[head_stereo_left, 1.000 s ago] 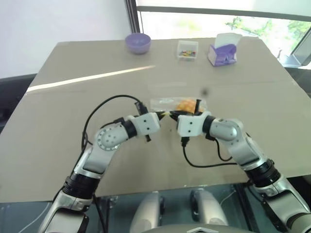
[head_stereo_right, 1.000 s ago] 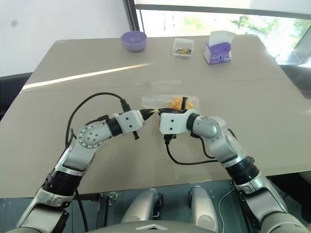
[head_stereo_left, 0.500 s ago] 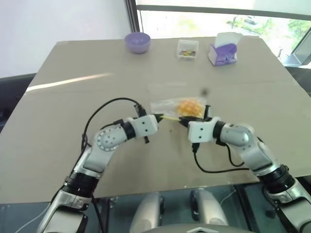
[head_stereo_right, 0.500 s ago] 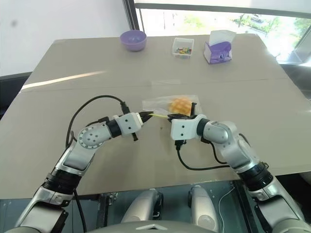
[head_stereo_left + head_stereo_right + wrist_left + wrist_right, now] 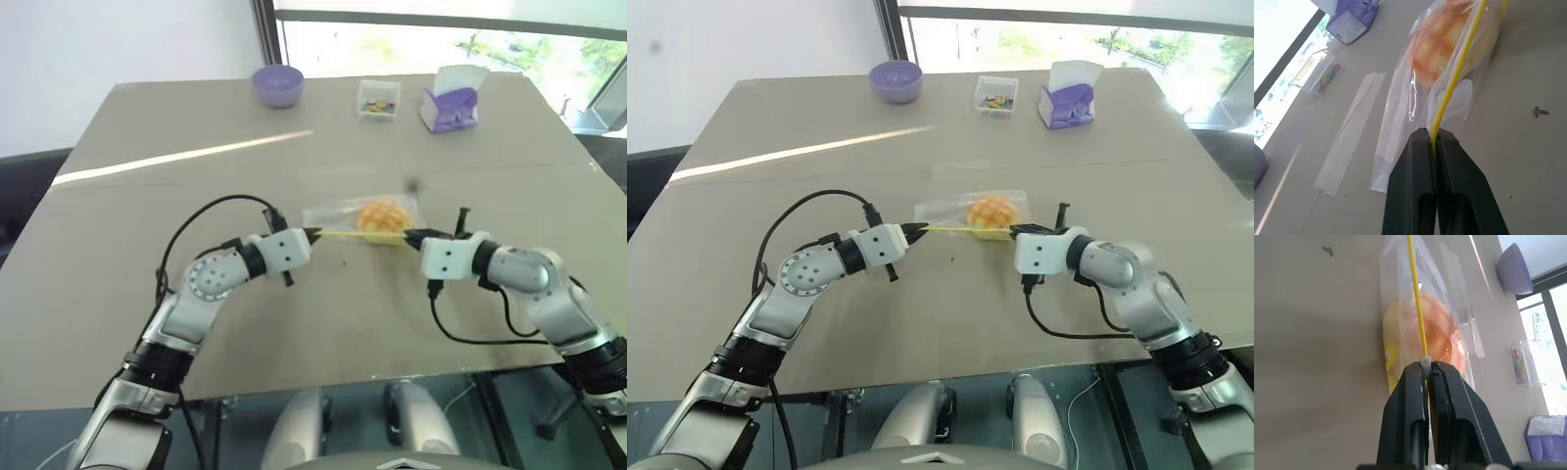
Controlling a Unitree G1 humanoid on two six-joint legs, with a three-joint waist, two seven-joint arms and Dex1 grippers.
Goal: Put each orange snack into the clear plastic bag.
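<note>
The left gripper point(image 5: 312, 235) was seen clamped on one end of the yellow seal strip point(image 5: 358, 234) of the clear plastic bag point(image 5: 333, 211), its fingers pressed together with the strip pinched between them, as the left wrist view showed plainly. The right gripper point(image 5: 409, 236) was likewise closed tight, on the small white slider point(image 5: 1424, 361) at the other end of the strip. Both were held toward the near edge of the tabletop point(image 5: 118, 294), about midway along it.

Within the last second the right gripper had been drawn well out toward the right edge of the tabletop, from a spot close beside the left gripper, which had hardly shifted. The strip, slack and short between them before, was now stretched in a straight taut line. This was judged to be the slider pulled along the seal, so the bag had probably been zipped shut or very nearly so.

Just beyond the strip, the orange snack point(image 5: 383, 213) was lying inside the bag, its grid top seen through the film. With the one bun visible already enclosed, the task was judged close to finished.

Along the far edge a purple bowl point(image 5: 277, 86), a small clear box point(image 5: 378, 100) and a purple tissue box point(image 5: 450, 103) were left standing.
</note>
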